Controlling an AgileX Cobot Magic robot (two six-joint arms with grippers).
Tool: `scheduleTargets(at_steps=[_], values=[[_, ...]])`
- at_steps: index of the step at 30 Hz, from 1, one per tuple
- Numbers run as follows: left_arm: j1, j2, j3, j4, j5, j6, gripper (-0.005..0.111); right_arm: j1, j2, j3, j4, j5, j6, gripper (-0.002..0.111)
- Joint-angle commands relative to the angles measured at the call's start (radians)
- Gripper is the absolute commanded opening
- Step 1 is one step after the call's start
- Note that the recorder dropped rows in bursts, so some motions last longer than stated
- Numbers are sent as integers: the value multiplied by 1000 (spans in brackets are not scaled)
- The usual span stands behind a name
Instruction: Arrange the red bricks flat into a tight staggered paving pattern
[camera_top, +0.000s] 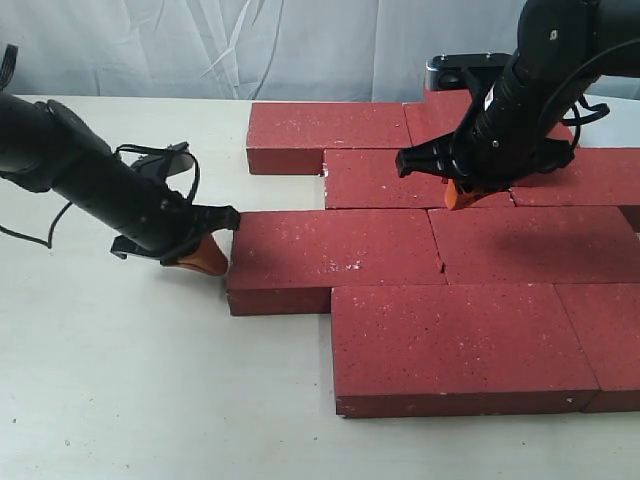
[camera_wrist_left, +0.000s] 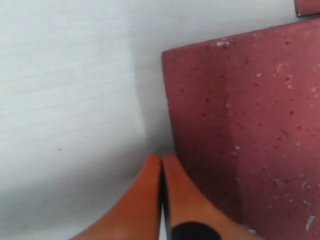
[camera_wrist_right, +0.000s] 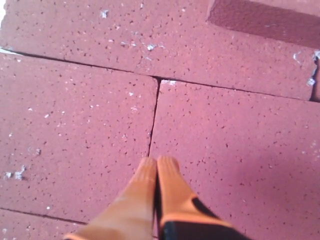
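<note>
Pale worktop (camera_top: 120, 400) holds rough dark red paver bricks (camera_top: 460, 340); seemingly tightening: my left claw (camera_top: 218, 258), tips together, should shove the leftmost brick (camera_top: 330, 255) rightward.

Even, diffuse bright light; soft shadows; exterior view sharp, wrist views slightly blurred close up.

Two black arms (camera_top: 90, 185), looped black cables (camera_top: 186, 165), orange tapered claw fingers (camera_wrist_left: 142, 202)

Left and front: bare table (camera_top: 150, 400), open passage.
Centre and right: red bricks (camera_top: 440, 330) lying flat, joints tight.
Left end of third row: left gripper (camera_top: 210, 258), tips together, just beside it.
Second row: right gripper (camera_top: 457, 200), tips together, low overhead.
</note>
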Motion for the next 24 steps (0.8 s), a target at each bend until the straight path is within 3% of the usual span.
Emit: scheduleTargets(at_steps=[1, 4, 13, 17, 24], values=[[-43, 3, -9, -17, 11, 1, 0, -5, -11, 5, -2, -7, -4, -1], [-43, 3, -9, 33, -9, 2, 0, -5, -11, 5, 0, -9, -4, -1], [56, -11, -9, 116, -16, -23, 0, -5, -11, 5, -2, -7, -4, -1], [98, -71, -9, 174, -16, -79, 0, -5, -11, 5, -2, -7, -4, -1], [106, -226, -9, 222, -21, -113, 0, -5, -11, 5, -2, -5, -6, -1]])
